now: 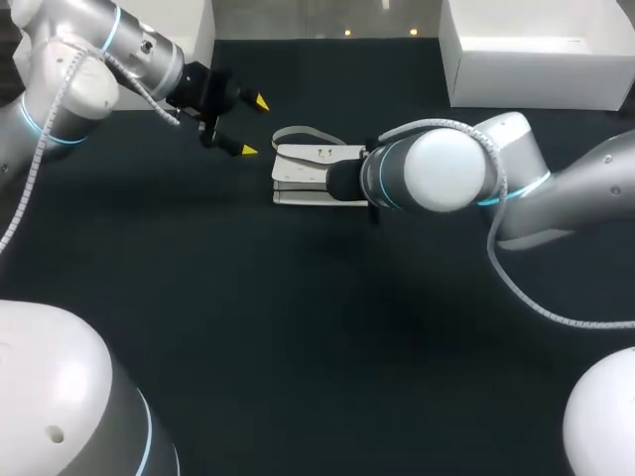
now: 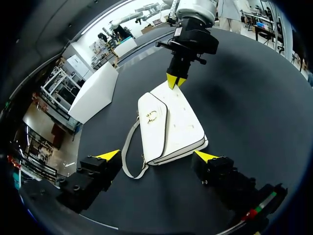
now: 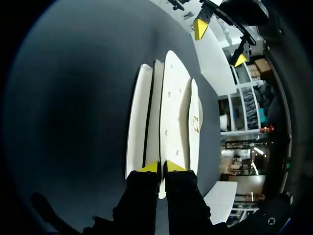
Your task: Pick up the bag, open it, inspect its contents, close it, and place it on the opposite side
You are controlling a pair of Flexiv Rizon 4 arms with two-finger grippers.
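A white bag (image 1: 308, 174) lies flat on the black table, flap up, with a gold clasp (image 2: 152, 116) and a grey strap (image 2: 128, 147) looped at its left end. My right gripper (image 3: 162, 167) is at the bag's right end, its yellow tips pinched together on the thin edge of the flap (image 3: 171, 107); the left wrist view shows the same pinch (image 2: 173, 81). In the head view my right wrist hides those fingers. My left gripper (image 1: 254, 126) hovers just left of the bag, wide open and empty, with the bag (image 2: 176, 125) ahead of its fingers.
A white open box (image 1: 536, 50) stands at the back right of the table and another white box (image 1: 189, 25) at the back left. Dark tabletop spreads in front of the bag.
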